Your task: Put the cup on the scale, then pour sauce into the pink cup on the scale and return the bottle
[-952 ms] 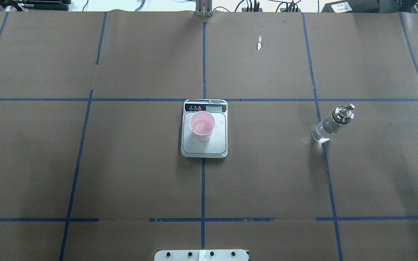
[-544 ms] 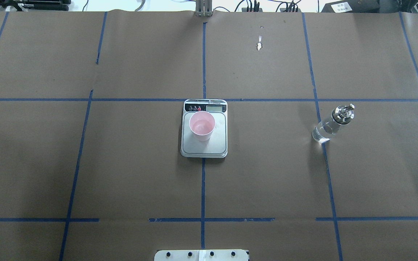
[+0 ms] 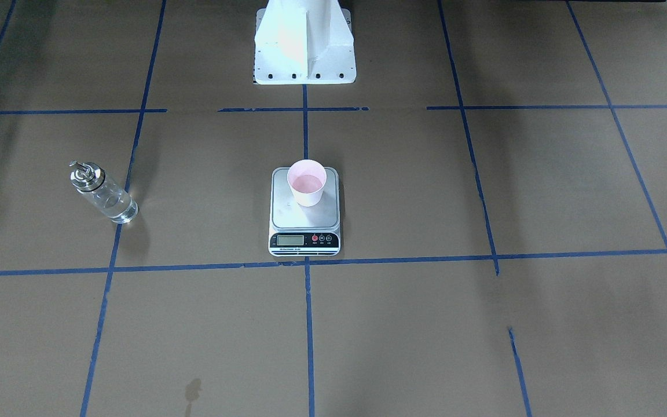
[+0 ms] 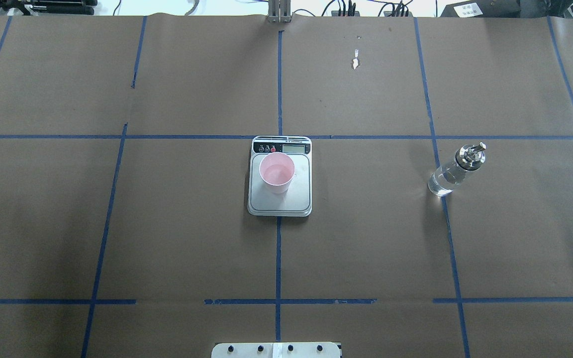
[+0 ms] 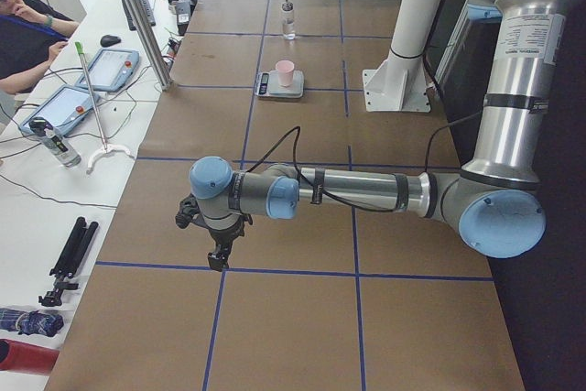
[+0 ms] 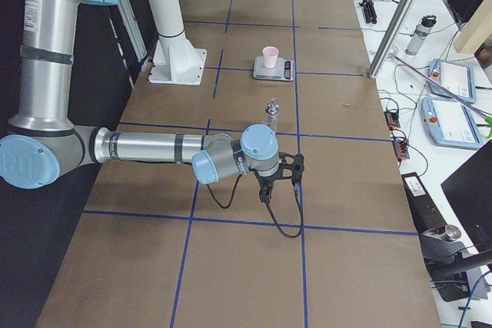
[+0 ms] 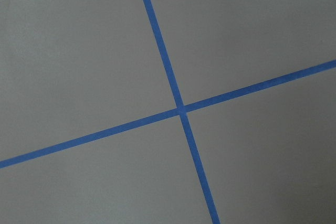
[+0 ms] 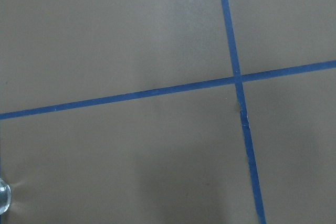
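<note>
The pale pink cup (image 4: 276,172) stands upright on the steel platform of the scale (image 4: 296,199), toward its display end; it also shows in the front view (image 3: 307,183). The clear glass bottle (image 4: 453,171) with its silver cap stands alone on the table on my right side, with clear sauce in it. It also shows in the front view (image 3: 105,194). My left gripper (image 5: 218,258) and right gripper (image 6: 265,193) hang over bare table far from the scale. They show only in the side views, and both are open.
The table is covered in brown paper with blue tape lines (image 4: 278,258). The white robot pedestal (image 3: 304,46) stands behind the scale. A side bench holds tablets (image 5: 110,66) and cables; a person (image 5: 23,29) sits there.
</note>
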`<state>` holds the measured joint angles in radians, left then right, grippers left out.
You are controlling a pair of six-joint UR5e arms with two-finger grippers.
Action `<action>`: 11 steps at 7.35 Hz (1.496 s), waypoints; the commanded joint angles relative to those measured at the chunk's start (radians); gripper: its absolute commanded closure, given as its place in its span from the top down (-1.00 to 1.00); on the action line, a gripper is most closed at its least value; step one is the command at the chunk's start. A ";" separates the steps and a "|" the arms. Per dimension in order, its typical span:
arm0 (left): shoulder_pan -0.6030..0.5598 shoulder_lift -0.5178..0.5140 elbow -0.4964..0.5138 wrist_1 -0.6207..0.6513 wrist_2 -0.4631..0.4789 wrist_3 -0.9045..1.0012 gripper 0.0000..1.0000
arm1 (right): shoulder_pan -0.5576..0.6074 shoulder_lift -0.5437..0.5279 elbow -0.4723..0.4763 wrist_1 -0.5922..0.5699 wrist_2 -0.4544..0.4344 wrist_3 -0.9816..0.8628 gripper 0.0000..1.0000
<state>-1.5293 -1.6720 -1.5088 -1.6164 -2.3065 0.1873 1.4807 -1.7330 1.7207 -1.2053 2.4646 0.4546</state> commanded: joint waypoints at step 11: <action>-0.032 -0.002 0.055 -0.013 -0.004 -0.012 1.00 | 0.101 0.041 -0.101 -0.252 -0.072 -0.468 1.00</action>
<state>-1.5628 -1.6720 -1.4551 -1.6302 -2.3102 0.1827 1.5821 -1.6940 1.6354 -1.4874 2.3930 -0.0163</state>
